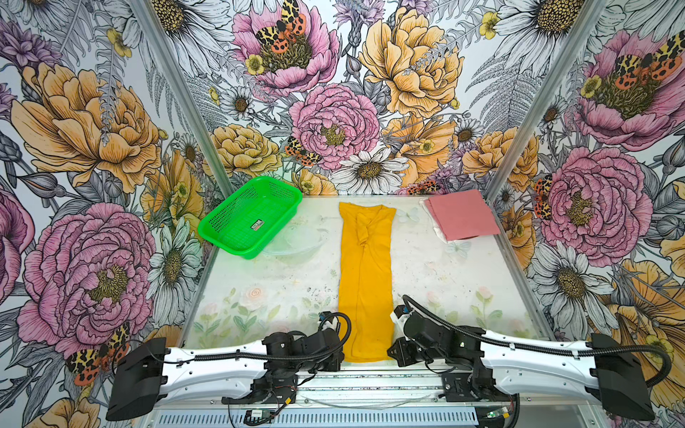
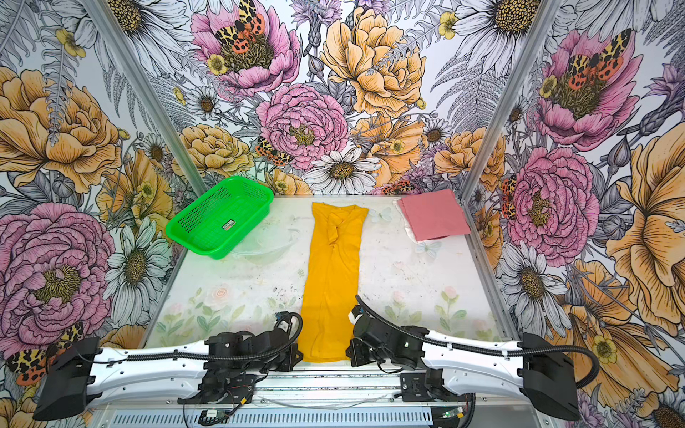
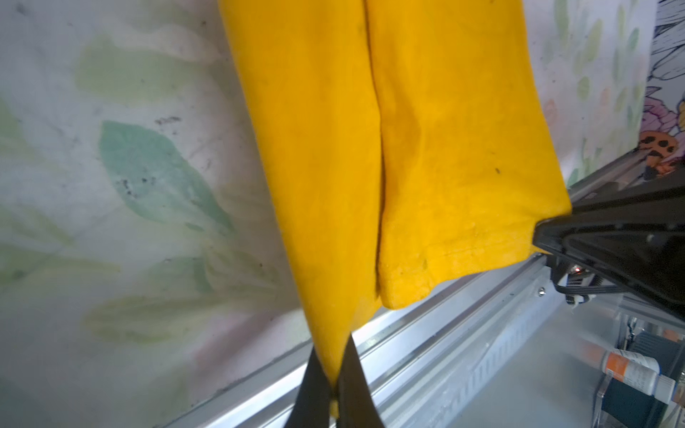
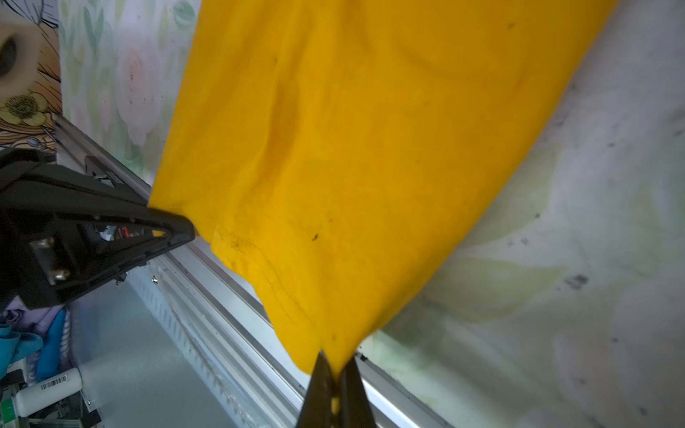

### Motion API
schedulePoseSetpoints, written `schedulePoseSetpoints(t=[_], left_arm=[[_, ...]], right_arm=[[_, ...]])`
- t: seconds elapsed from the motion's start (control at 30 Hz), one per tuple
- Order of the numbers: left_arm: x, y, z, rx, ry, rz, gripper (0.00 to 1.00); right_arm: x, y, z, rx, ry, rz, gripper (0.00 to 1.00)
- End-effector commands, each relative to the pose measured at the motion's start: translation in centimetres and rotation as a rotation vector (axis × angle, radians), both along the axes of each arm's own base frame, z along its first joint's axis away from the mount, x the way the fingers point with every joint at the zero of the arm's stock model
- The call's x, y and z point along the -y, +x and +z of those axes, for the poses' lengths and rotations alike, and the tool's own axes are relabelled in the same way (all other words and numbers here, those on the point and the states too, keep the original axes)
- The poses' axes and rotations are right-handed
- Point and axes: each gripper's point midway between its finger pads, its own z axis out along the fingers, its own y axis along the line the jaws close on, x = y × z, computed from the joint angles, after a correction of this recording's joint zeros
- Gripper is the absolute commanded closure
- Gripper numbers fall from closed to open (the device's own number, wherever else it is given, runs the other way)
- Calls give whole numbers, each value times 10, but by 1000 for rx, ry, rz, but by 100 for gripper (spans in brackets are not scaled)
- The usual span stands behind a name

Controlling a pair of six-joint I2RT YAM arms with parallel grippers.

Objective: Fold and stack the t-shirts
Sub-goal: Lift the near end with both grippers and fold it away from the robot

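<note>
The mustard-yellow t-shirt (image 1: 365, 281) (image 2: 330, 281) lies as a long narrow strip down the middle of the table, collar at the back, hem at the front edge. My left gripper (image 1: 343, 354) (image 3: 335, 370) is shut on the hem's left corner. The right gripper (image 1: 391, 350) (image 4: 335, 367) is shut on the right corner. Both wrist views show yellow cloth (image 3: 407, 148) (image 4: 370, 148) pinched between the fingertips and pulled a little off the table. A dusty pink t-shirt (image 1: 461, 215) (image 2: 433, 213) sits folded into a square at the back right.
A green mesh basket (image 1: 244, 253) stands tilted at the back left, resting on a clear plastic dish (image 1: 296, 242). White material (image 1: 435, 226) pokes out from under the pink shirt. The aluminium rail (image 1: 370, 374) runs along the front edge, just in front of both grippers.
</note>
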Motion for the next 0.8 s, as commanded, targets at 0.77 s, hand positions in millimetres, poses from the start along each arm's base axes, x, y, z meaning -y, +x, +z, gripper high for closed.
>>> schedulePoseSetpoints(t=[0.77], left_arm=[[31,283,61,182,-24,31,100]], right_arm=[[19,270,23,55,44,-258,100]])
